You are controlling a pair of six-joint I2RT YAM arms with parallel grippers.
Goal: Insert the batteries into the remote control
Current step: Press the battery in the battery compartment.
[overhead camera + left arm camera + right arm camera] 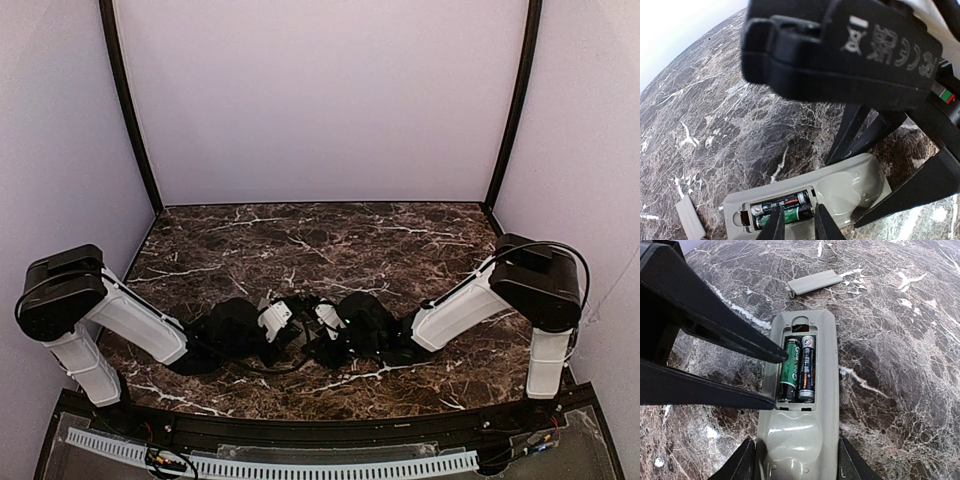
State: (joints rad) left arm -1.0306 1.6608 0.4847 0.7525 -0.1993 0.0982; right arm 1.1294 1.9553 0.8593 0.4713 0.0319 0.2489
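Remote control (799, 437) lying face-down on marble bench (900, 330), R hand (798, 462) clamping its lower end, both batteries (799, 370) sitting in its open back, L hand (799, 224) barely parted, holding nothing, tips crowding over them, loose batt cover (812, 282) lying nearby

Face-down remote control (800, 440) on the surface (900, 340), batteries (799, 371) inside.
Both lie side by side in its compartment; a cover (812, 282) lies beyond its end.

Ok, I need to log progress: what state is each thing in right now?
remote: face down, back open.
green battery: seated in the remote.
black battery: seated beside it.
cover: off, lying apart from the remote.
left gripper: slightly open, tips at the green battery.
right gripper: shut on the remote's sides.
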